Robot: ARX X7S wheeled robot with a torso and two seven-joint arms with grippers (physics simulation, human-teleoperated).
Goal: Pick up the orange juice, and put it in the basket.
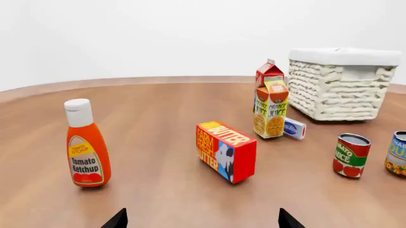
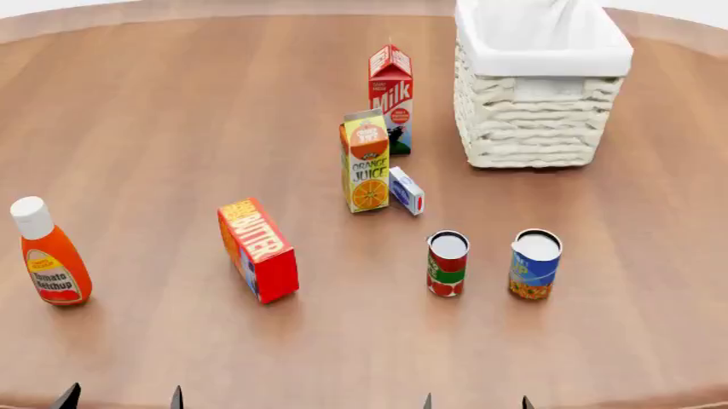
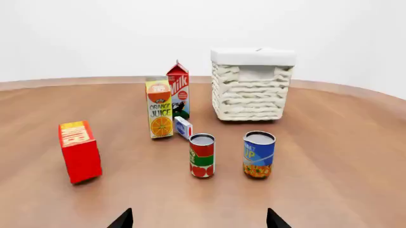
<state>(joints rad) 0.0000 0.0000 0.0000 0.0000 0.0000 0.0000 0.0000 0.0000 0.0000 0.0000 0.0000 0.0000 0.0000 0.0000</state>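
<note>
The orange juice carton (image 2: 366,164) stands upright mid-table, yellow and orange; it also shows in the left wrist view (image 1: 271,109) and the right wrist view (image 3: 159,108). The cream wicker basket (image 2: 534,119) with white lining stands at the back right, also in the left wrist view (image 1: 339,88) and the right wrist view (image 3: 252,90). My left gripper (image 2: 119,398) and right gripper (image 2: 476,401) are at the near table edge, both open and empty, only fingertips showing (image 1: 117,219) (image 3: 274,219). Both are far from the carton.
A red Milk carton (image 2: 390,100) stands just behind the juice; a small blue-white box (image 2: 407,191) lies at its right. A red butter box (image 2: 258,250), ketchup bottle (image 2: 49,253), a red-green can (image 2: 447,264) and a blue can (image 2: 534,264) stand nearer me.
</note>
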